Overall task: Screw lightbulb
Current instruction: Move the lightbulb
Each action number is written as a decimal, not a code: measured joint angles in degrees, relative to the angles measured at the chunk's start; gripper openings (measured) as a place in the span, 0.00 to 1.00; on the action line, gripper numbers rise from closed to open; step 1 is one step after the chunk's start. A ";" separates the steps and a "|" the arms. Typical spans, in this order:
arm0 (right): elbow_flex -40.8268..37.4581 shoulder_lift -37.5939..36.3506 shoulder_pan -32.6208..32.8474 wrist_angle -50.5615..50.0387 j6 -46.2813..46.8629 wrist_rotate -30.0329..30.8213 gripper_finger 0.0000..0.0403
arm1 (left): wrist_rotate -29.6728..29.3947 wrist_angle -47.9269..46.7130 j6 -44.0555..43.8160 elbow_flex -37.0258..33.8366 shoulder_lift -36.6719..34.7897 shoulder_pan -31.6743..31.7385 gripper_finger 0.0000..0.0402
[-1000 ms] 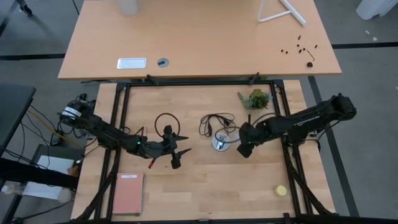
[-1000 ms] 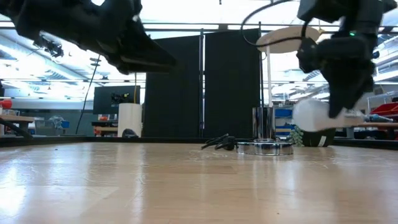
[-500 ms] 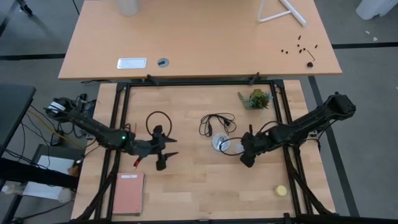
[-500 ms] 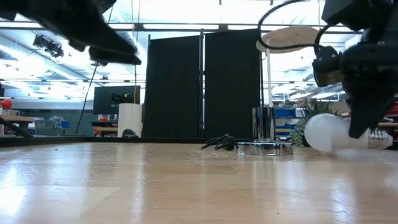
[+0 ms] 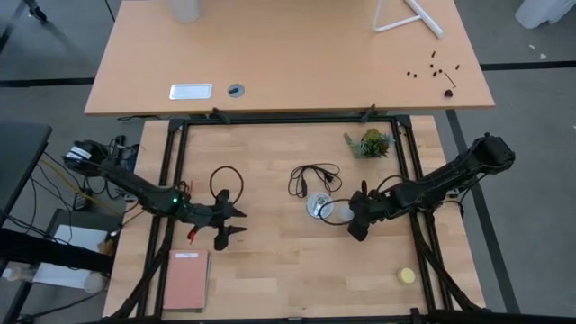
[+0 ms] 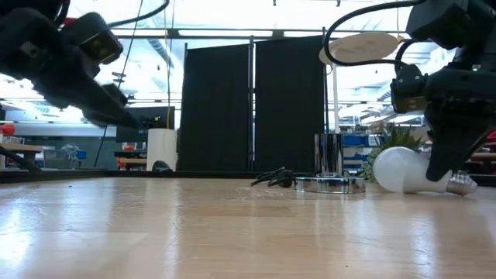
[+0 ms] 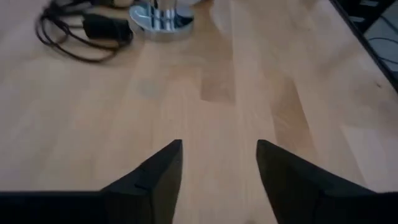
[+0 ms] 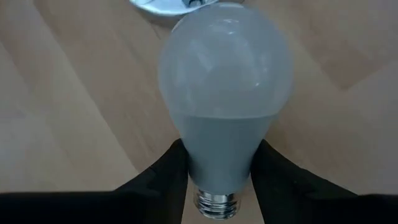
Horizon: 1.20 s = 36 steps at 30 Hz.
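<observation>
We've got open wood between the arms; only the disc, its cord and the bulb crowd the middle.

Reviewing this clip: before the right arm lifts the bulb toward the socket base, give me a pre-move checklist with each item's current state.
1. Lightbulb between the right gripper fingers: ok, they flank its neck.
2. Grip firm enough to lift: cannot tell; the bulb lies on its side on the table.
3. Screw end free: ok, it points away from the silvery socket base.
4. Socket base unobstructed from above: no in the high view; a black cord loop crosses part of it.
5. Left gripper out of the way: ok, open, empty, well off to the side.
</observation>
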 joint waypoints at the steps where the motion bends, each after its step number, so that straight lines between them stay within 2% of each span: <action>1: -0.02 0.04 0.02 -0.06 -0.06 0.50 0.44 | 0.73 0.24 -0.33 -0.85 -0.52 0.00 0.50; 9: -0.13 0.11 0.37 -0.24 -0.82 1.29 0.55 | 6.46 1.16 -1.86 -6.61 -6.65 0.00 0.19; 13: -0.13 0.11 1.96 0.69 -3.48 4.31 0.58 | 9.94 1.11 -1.92 -9.62 -10.91 0.00 0.02; 20: -0.11 0.11 4.41 1.99 -5.69 8.05 0.59 | 13.66 6.02 -2.20 -15.88 -18.30 -0.26 0.01; 23: -0.11 0.09 4.50 1.99 -5.20 8.07 0.59 | 13.91 3.54 -2.56 -15.89 -20.30 -0.26 0.01; 36: -0.04 -1.87 4.76 2.12 -5.56 8.33 0.59 | 13.67 -2.49 -2.10 -15.89 -20.48 -0.26 0.00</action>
